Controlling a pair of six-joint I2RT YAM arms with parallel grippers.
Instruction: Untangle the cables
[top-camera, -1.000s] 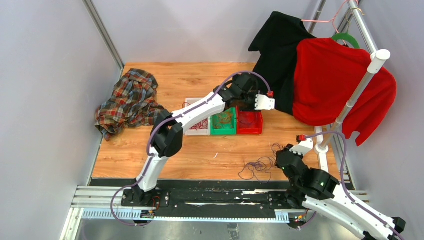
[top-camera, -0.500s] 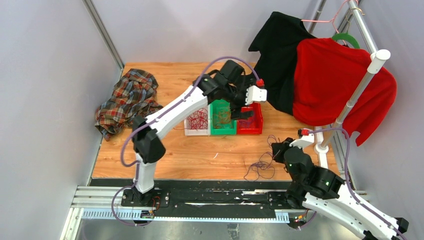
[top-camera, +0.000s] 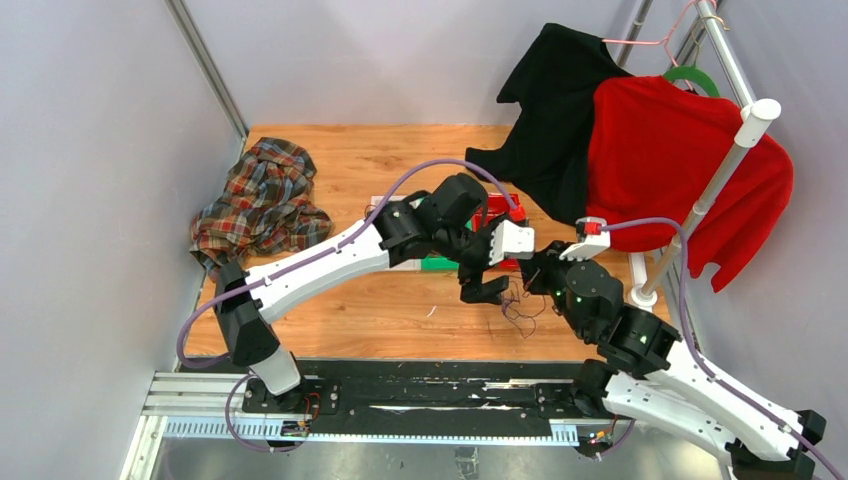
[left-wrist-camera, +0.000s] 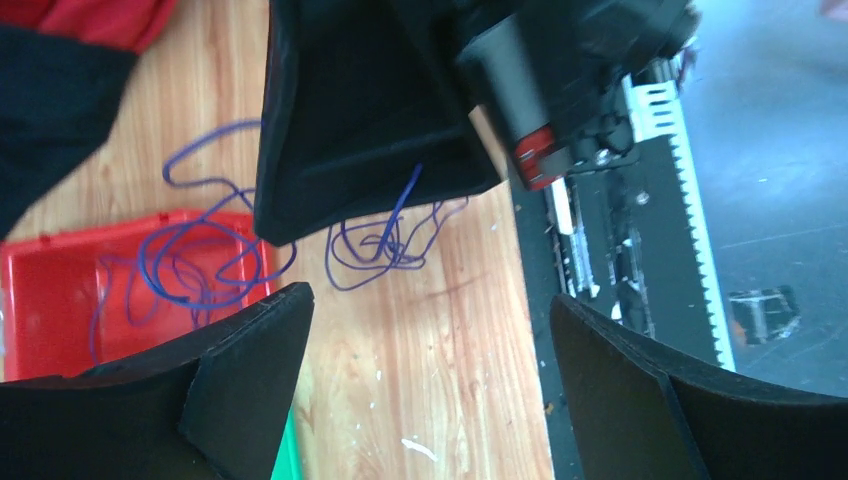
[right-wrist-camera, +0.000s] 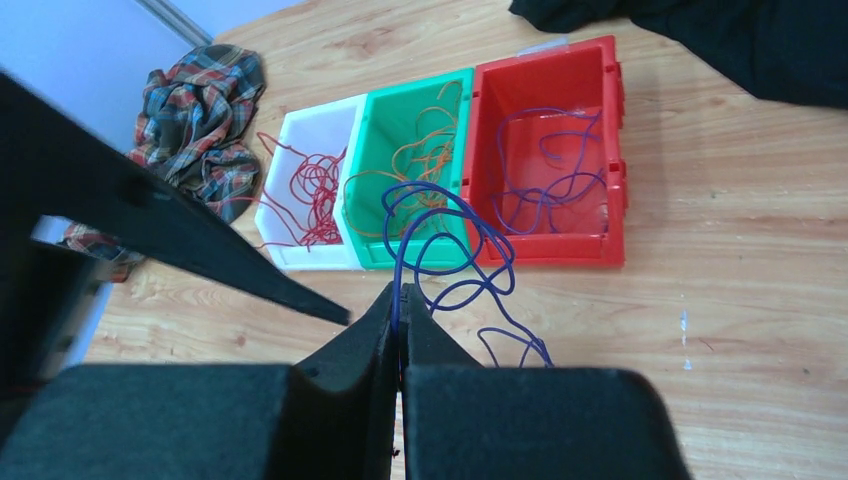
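Held purple cable: 1 thin strand, looped, pinched between the closed tips of the right gripper, hanging just beyond them.
Other purple cables: coiled, ahead-right.
Orange cables: tangled, straight ahead.
Red cables: tangled, ahead-left.

The left arm and the right arm wear glossy white shells on their long links, with bulky black housings at the joints; a thick lilac hose runs along each arm; each wrist bears a white block tipped with a small red cap; tiny green lights dot the black joints; the left gripper and the right gripper both have matt black, wedge-shaped fingers with a faintly grainy surface.
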